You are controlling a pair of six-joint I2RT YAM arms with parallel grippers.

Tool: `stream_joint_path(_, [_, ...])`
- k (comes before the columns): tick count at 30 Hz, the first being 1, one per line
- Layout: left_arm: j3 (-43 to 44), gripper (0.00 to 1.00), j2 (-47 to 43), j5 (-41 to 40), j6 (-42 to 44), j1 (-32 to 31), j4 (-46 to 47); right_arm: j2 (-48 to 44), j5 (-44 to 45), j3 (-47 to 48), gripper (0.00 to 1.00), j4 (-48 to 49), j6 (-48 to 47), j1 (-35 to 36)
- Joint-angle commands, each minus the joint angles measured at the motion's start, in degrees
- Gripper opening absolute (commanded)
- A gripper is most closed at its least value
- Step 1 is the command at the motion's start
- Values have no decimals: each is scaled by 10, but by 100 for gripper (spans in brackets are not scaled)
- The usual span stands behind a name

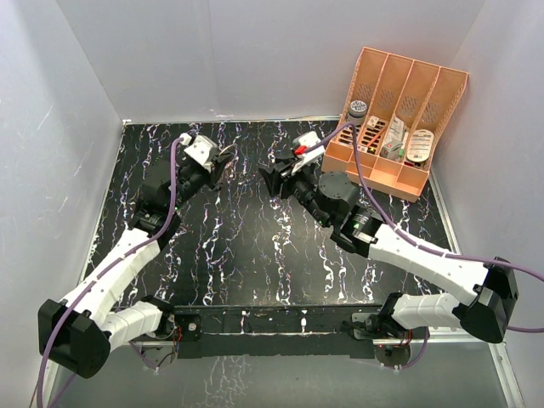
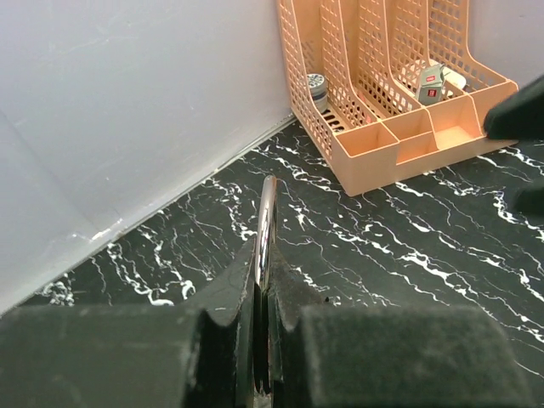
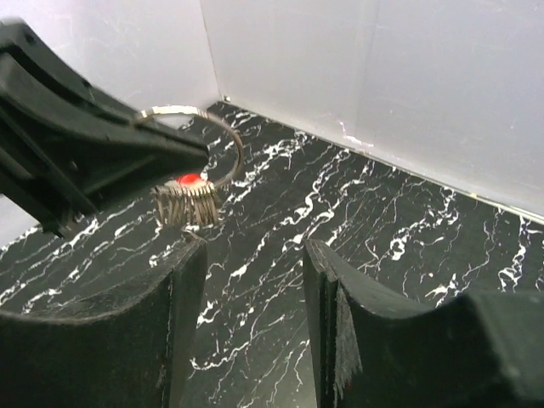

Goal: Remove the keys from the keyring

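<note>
My left gripper is shut on the keyring, which stands edge-on between its fingers. In the right wrist view the keyring is a thin silver loop sticking out of the left gripper's black fingertips. The keys hang from it in a tight bunch, one with a small red head. My right gripper is open and empty. It faces the keys from close by, and its left finger sits just below the bunch. Both grippers are held above the table at the back middle.
An orange mesh desk organizer with small items in its compartments stands at the back right and also shows in the left wrist view. White walls enclose the black marbled table at the back and sides.
</note>
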Motion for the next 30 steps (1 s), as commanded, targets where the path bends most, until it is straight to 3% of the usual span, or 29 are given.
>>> stream_joint_path(1, [62,0,-19,5,52,1,-69,15,-12,-17,49,38,-6,2])
stream_joint_path(12, [114,0,-56,91,4,1,-126,15,-60,-140,53,199,-34,2])
stream_joint_path(22, [143,0,-75,147,-28,1,-149,39,-106,-158,58,317,-40,2])
stream_joint_path(30, [138,0,-75,169,-53,1,-132,59,-113,-141,60,344,-42,2])
